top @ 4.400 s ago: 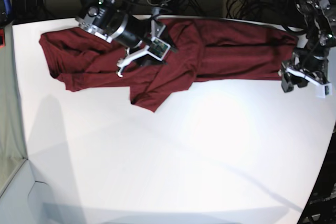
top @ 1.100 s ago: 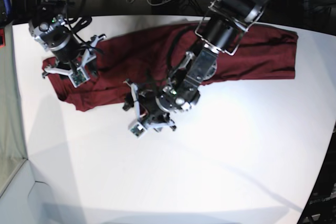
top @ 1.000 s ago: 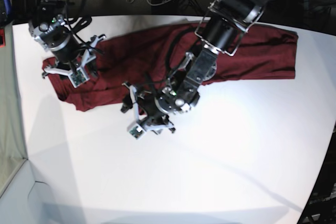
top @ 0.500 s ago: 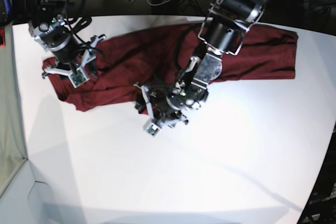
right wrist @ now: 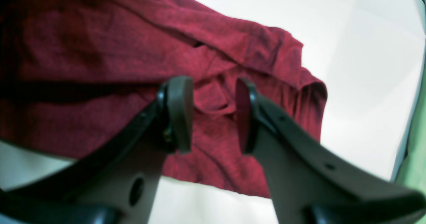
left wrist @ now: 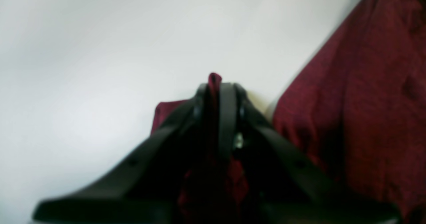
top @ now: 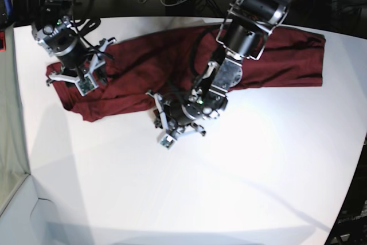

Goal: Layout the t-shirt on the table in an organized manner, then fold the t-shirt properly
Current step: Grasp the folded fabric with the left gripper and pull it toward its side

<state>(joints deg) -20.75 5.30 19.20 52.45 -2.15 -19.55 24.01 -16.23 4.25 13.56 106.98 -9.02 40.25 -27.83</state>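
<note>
2 arms reach over the white table [top: 241, 170]. The left gripper [top: 163, 130] bends low at the near edge of the soft red t-shirt [top: 275, 55] (spread long near the far side), its jaws pinched tight on a small fold of cloth, which only the left wrist view shows. The right gripper [top: 71, 78] hangs above the shirt's crumpled end, smooth black jaws apart, holding nothing.

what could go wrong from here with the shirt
1. The left pincer is shut on only a thin fold of the t-shirt, with little cloth past its tips; the fabric may slip out if pulled.
2. The shirt lies bunched and creased under the open right pincer; pulling from one side could drag the whole heap across the table rather than spread it.
</note>
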